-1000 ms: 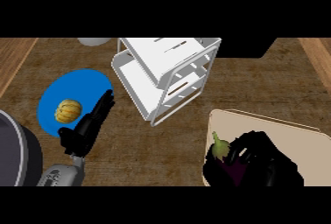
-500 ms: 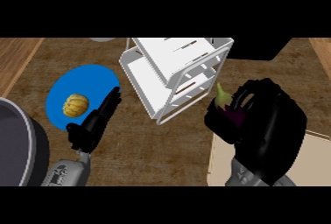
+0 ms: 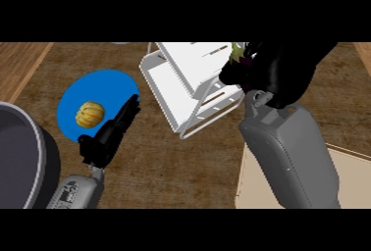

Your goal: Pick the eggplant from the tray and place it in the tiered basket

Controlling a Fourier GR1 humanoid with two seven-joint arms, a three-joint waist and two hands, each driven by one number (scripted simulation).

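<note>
Eggplant (image 3: pixel 241 60) (mostly hidden) in right hand (image 3: pixel 279 68) at tiered basket (image 3: pixel 190 83).

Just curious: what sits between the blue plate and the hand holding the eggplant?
In the head view, the white tiered basket stands between the blue plate and the right hand.

The right hand (image 3: pixel 279 68) hides nearly all of the eggplant (image 3: pixel 239 54); only a green and purple sliver shows. The tiered basket (image 3: pixel 192 83) is partly behind that hand. The tray (image 3: pixel 348 181) and a dark pan (image 3: pixel 22 157) are cut off by the view's edges.
</note>
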